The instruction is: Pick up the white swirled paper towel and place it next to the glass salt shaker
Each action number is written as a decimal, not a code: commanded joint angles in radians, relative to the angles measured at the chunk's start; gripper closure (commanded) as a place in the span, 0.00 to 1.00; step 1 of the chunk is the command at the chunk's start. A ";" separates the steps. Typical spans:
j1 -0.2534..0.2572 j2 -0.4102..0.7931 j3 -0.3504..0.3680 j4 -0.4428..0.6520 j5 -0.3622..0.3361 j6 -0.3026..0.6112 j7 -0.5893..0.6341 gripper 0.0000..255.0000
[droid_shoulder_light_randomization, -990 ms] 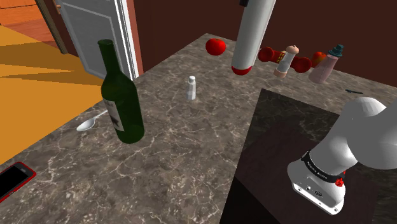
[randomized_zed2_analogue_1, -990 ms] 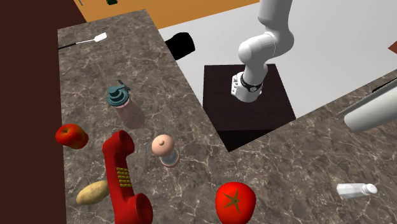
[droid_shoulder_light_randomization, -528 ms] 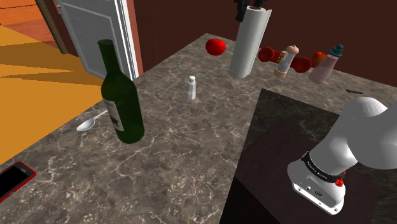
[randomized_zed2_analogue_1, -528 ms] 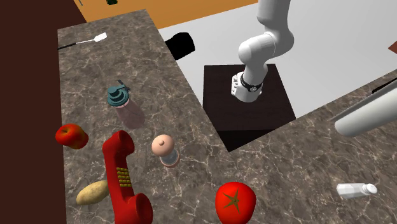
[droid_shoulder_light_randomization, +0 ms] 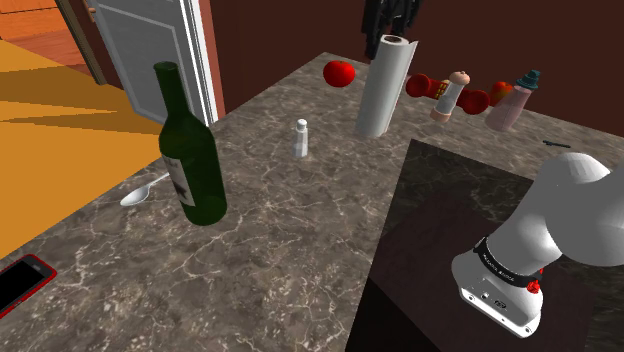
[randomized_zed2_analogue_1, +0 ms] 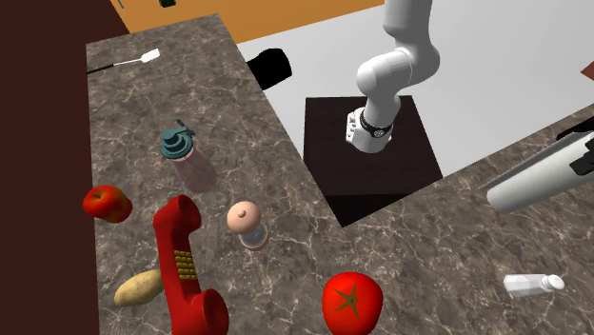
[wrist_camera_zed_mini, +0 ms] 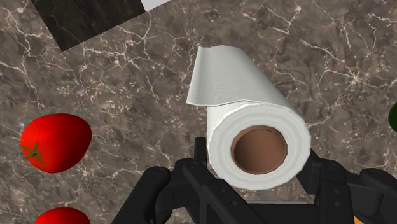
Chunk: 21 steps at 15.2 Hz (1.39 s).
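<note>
In the shoulder view the black gripper (droid_shoulder_light_randomization: 389,20) hangs at the upper middle of the frame, clasping the top end of the white paper towel roll (droid_shoulder_light_randomization: 384,86). The roll hangs nearly upright, with its lower end close above the dark marbled counter (droid_shoulder_light_randomization: 270,250); whether it touches cannot be told. The wrist view looks down the roll's brown cardboard core, with a black finger pressed against each side of the roll and a loose flap of sheet lying along it. The small pale salt shaker (droid_shoulder_light_randomization: 300,138) stands to the lower left of the roll, apart from it. In the second exterior view the roll slants in from the right edge, with the shaker at the lower right below it. A red tomato (droid_shoulder_light_randomization: 339,72) sits left of the roll's top. A tall green bottle (droid_shoulder_light_randomization: 190,150) stands at centre left of the shoulder view.
</note>
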 commanded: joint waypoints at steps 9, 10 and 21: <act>0.001 -0.024 -0.001 -0.158 -0.001 0.134 0.009 1.00; 0.001 -0.025 -0.001 -0.173 -0.001 0.148 0.010 1.00; 0.000 -0.027 -0.002 -0.323 -0.004 0.295 0.019 1.00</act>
